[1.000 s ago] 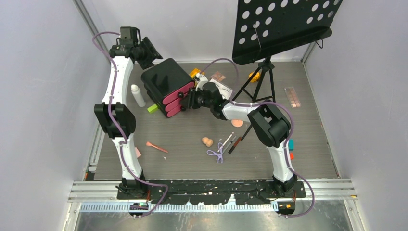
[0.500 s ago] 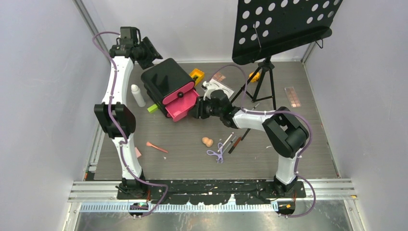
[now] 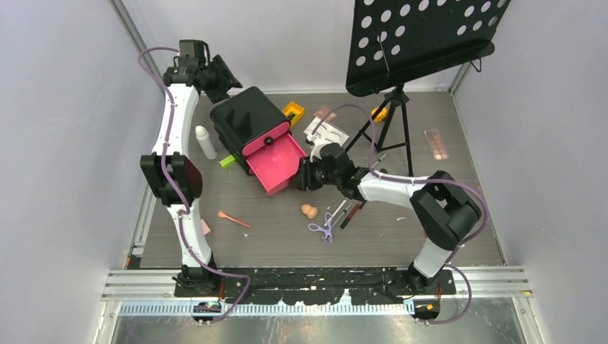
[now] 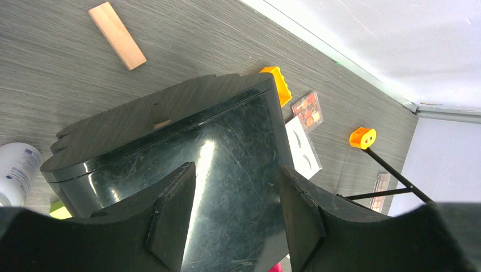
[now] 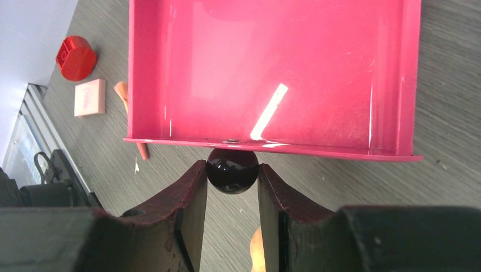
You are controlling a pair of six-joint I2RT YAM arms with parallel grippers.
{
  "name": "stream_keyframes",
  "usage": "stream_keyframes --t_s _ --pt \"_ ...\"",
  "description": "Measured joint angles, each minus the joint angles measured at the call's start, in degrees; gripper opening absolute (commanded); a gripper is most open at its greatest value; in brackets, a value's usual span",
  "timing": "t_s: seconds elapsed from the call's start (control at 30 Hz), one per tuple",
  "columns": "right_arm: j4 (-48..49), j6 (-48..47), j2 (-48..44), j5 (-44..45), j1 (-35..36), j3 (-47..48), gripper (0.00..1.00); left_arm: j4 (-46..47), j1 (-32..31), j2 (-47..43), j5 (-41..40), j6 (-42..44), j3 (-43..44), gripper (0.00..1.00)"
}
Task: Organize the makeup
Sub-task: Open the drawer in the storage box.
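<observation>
Scissors (image 3: 320,229) and sponge (image 3: 309,211) lie near right pincer (image 5: 231,173) gripping drawer knob (image 5: 231,168).

A knob (image 5: 231,170) is clasped between the right jaws, touching both. The drawer (image 5: 272,73) it is fixed to lies just beyond them, drawn partly out of the chest (image 3: 247,118). Left of these jaws, a block (image 5: 76,58) and a pad (image 5: 90,97) are laid near each other on the table (image 5: 351,192). The chest top is seen beyond the left jaws, a bottle (image 4: 17,170) to their left, a card (image 4: 303,150) and a palette (image 4: 308,109) farther off to the right.
</observation>
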Motion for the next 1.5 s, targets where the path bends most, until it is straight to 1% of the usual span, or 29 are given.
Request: stream_keyframes --t_s 0.23,0.5,0.9,1.23,1.3,1.4,1.5 --pt "-3.93 -1.62 -2.95 -0.07 0.07 -1.81 0.3 0.02 0.0 0.0 -0.04 0.0 0.0 0.57" --pt "-6.91 -3.15 -4.07 0.35 0.11 -2.25 0.3 0.04 0.0 0.0 -0.07 0.0 0.0 0.57" --pt "-9.84 -4.26 -5.31 0.61 0.13 -2.75 0.29 0.04 0.0 0.0 -0.11 0.04 0.0 0.57" --pt "-10.21 -4.42 -6.45 1.11 0.11 -3.13 0.3 0.07 0.0 0.0 -0.11 0.04 0.0 0.57" --pt "-10.23 -4.42 -6.45 1.11 0.11 -3.13 0.34 0.04 0.0 0.02 -0.11 0.04 0.0 0.57" --pt "-10.23 -4.42 -6.45 1.11 0.11 -3.13 0.45 0.04 0.0 0.02 -0.11 0.04 0.0 0.57" --pt "-10.47 -4.44 -6.45 1.53 0.11 -3.13 0.52 0.04 0.0 0.02 -0.11 0.04 0.0 0.57"
